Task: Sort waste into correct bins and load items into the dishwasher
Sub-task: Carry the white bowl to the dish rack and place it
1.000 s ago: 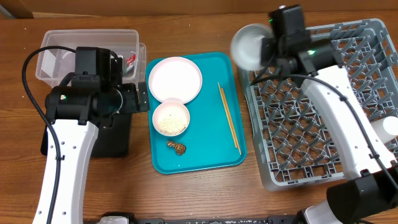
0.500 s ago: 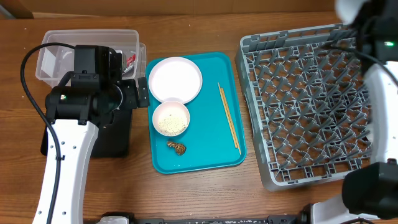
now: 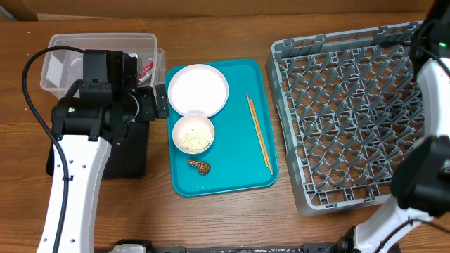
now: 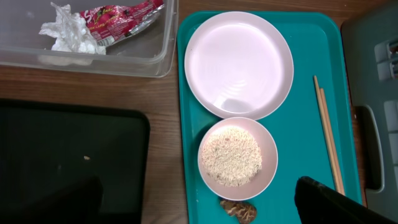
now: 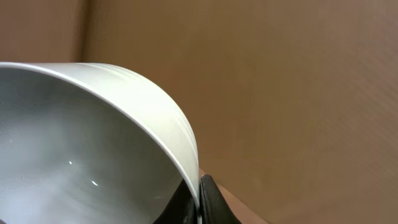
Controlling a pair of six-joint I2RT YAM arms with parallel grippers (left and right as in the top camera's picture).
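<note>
Jaws of the right gripper (image 5: pixel 198 200) are clamped on the rim of a pale bowl (image 5: pixel 81 162). The jaws of the left gripper (image 4: pixel 199 193) are held wide at the teal tray's (image 4: pixel 298 155) edge.

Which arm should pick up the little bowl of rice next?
Probably left. The open left gripper hovers near the small round pink bowl of white rice; the right gripper is far off, clamped on a pale round bowl.
</note>
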